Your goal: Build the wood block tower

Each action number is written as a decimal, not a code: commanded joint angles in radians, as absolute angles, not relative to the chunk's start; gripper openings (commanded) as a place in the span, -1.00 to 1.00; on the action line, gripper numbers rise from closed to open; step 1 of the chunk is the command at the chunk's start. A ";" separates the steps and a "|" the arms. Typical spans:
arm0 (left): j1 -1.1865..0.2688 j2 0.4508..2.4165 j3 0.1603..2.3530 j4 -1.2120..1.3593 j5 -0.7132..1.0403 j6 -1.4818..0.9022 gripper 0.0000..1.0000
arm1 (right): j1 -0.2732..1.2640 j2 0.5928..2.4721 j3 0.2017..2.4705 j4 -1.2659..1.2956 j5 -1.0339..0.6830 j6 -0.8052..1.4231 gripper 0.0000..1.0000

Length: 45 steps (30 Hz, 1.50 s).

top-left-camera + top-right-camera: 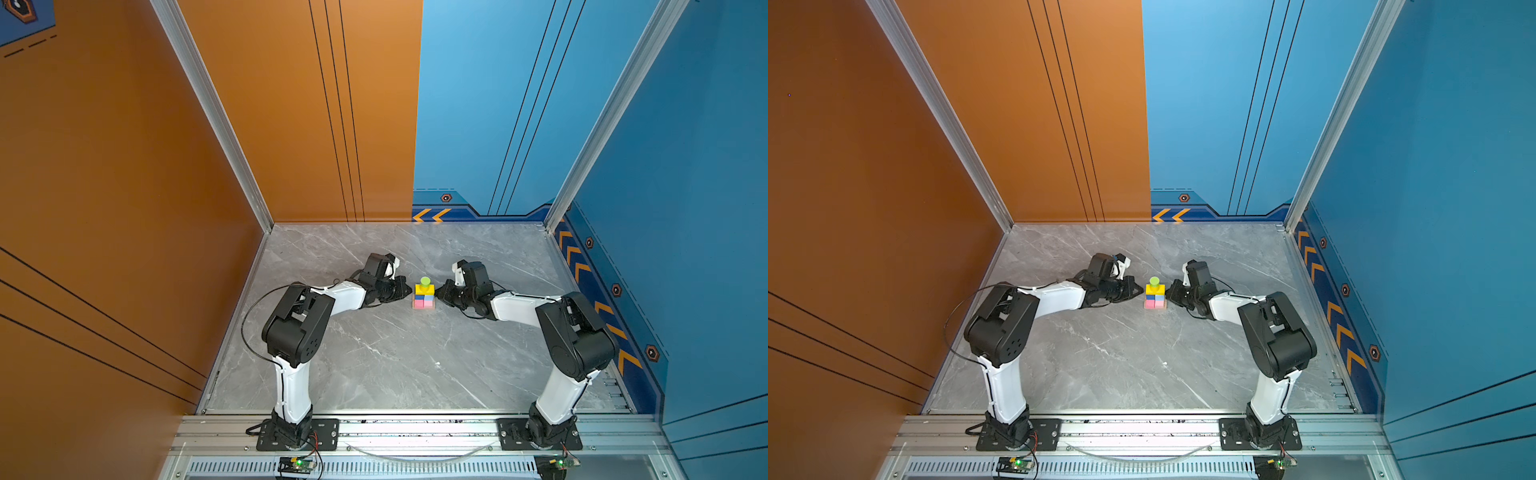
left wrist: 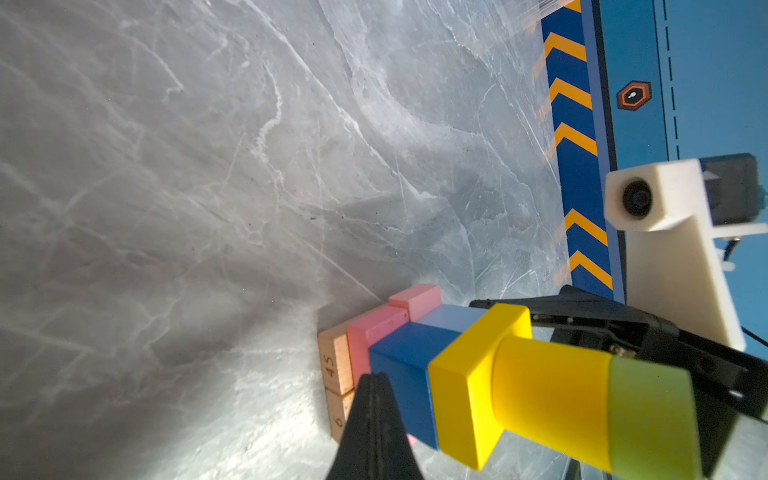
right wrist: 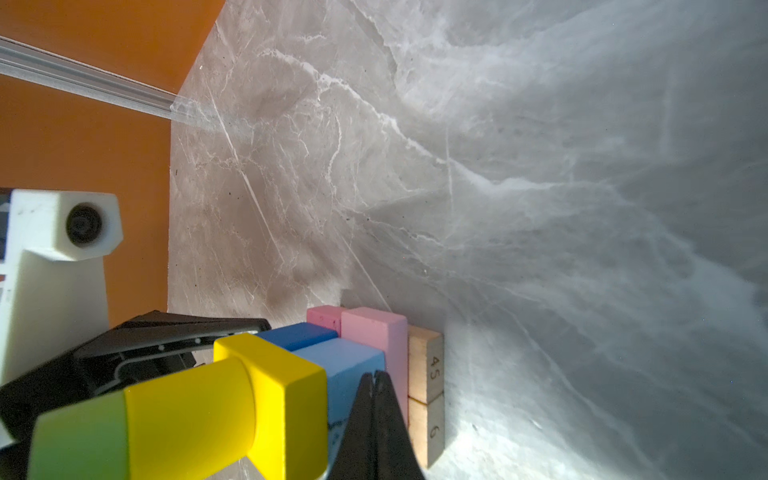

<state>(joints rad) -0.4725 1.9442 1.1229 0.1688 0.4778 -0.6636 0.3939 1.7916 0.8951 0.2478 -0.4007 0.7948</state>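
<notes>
The tower (image 1: 424, 296) (image 1: 1155, 296) stands mid-table in both top views. In the left wrist view it shows tan planks (image 2: 334, 365) lowest, then pink bars (image 2: 374, 328), a dark-blue cube (image 2: 407, 353) beside a light-blue cube (image 2: 449, 316), a yellow brick (image 2: 465, 374), a yellow cylinder (image 2: 548, 386) and a lime-green cylinder (image 2: 652, 415) on top. My left gripper (image 1: 410, 291) (image 2: 376, 376) is shut and empty, its tip close to the tower's left side. On the opposite side my right gripper (image 1: 437, 296) (image 3: 375, 374) is shut and empty too, near the light-blue cube (image 3: 345, 365).
Grey marble tabletop (image 1: 395, 357) spreads around the tower. An orange wall (image 1: 124, 208) closes the left side and a blue wall with chevrons (image 1: 623, 291) the right. An aluminium rail (image 1: 415, 432) carrying both arm bases runs along the front edge.
</notes>
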 commanded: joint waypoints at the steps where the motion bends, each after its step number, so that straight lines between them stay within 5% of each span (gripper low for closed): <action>1: -0.482 1.960 1.150 0.169 0.510 -0.667 -1.00 | 0.400 1.804 0.908 0.266 -0.419 0.812 -1.00; 21: -0.438 1.868 1.097 0.113 0.461 -0.643 -1.00 | 0.363 1.716 0.845 0.220 -0.402 0.793 -1.00; 35: -0.358 1.550 0.974 -0.049 0.329 -0.563 -1.00 | 0.258 1.395 0.739 0.047 -0.365 0.713 -1.00; 37: -0.336 1.475 0.955 -0.096 0.285 -0.534 -0.83 | 0.230 1.326 0.735 -0.010 -0.353 0.682 -1.00; 41: -0.279 1.307 0.901 -0.171 0.191 -0.483 -0.25 | 0.166 1.193 0.729 -0.138 -0.322 0.605 -0.74; 45: -0.219 1.177 0.853 -0.264 0.095 -0.426 0.32 | 0.087 1.085 0.723 -0.235 -0.284 0.538 0.33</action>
